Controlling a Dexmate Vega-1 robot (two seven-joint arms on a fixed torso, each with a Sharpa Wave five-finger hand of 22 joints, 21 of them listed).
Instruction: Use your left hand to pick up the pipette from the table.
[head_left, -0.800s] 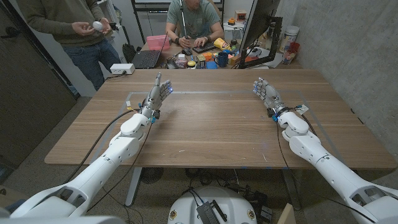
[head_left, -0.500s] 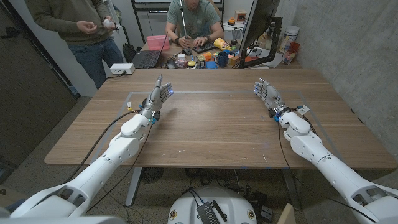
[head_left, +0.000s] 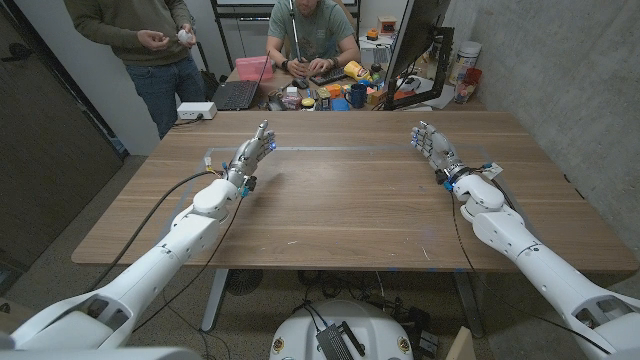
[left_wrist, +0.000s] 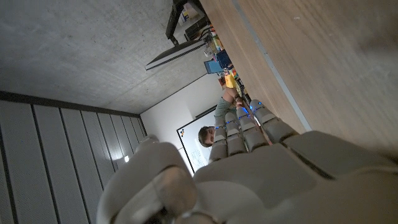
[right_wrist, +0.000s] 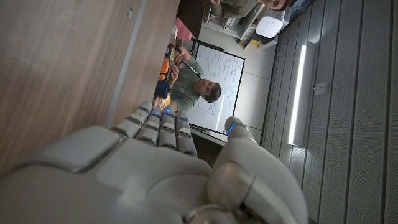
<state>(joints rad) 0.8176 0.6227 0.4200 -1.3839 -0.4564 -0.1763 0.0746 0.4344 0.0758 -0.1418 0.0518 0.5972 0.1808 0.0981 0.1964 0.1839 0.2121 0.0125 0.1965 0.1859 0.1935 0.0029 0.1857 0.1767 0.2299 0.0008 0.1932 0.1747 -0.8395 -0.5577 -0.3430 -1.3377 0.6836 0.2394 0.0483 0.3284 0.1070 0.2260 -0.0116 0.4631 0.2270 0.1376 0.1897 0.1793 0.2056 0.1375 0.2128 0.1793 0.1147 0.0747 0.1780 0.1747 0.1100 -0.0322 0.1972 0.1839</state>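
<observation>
My left hand (head_left: 252, 152) is raised over the far left part of the wooden table (head_left: 340, 200), fingers apart and pointing away, holding nothing. In the left wrist view the back of the left hand (left_wrist: 249, 168) has its fingers stretched along the bare tabletop (left_wrist: 323, 56). My right hand (head_left: 431, 149) is up at the far right of the table, fingers spread and empty. The right wrist view looks along the right hand (right_wrist: 143, 168), past extended fingers, to the seated person and a whiteboard. A person standing behind the table's far left corner (head_left: 150, 45) holds a small white object (head_left: 183, 36).
A white box (head_left: 197, 110) and a laptop (head_left: 236, 95) sit just beyond the far left edge. A seated person (head_left: 312, 30) works at a cluttered desk (head_left: 345, 92) behind the table. A dark monitor (head_left: 415, 45) stands at the back right.
My right arm has shifted slightly outward to the right. The left hand has tilted a little. The standing person has stepped right and raised the white object.
</observation>
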